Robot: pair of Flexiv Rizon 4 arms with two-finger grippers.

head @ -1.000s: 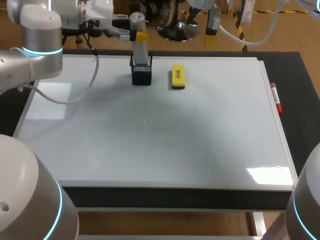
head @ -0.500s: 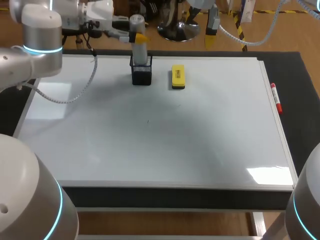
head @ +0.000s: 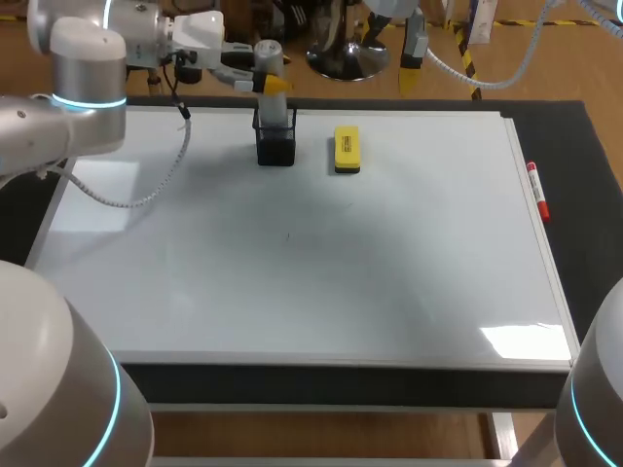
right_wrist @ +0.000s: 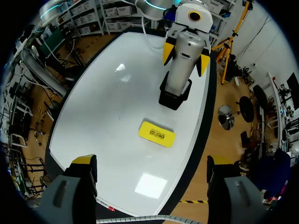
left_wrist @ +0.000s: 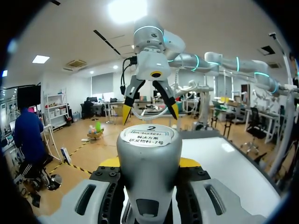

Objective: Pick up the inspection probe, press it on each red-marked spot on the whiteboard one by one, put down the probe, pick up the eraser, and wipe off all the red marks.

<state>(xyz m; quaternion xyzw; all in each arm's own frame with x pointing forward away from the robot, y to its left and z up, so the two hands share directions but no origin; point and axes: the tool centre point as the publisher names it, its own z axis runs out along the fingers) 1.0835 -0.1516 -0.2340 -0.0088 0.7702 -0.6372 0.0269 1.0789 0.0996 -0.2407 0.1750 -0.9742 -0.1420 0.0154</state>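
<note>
Whiteboard (head: 292,292) on table, no red marks made out. Left gripper (head: 274,84) clamped on probe (head: 268,51), sunk lower into black holder (head: 276,146) than a second ago: put-down likely under way. Right gripper (right_wrist: 152,163) spread apart, high above board. Eraser (head: 347,149) untouched beside holder, probably next.
</note>
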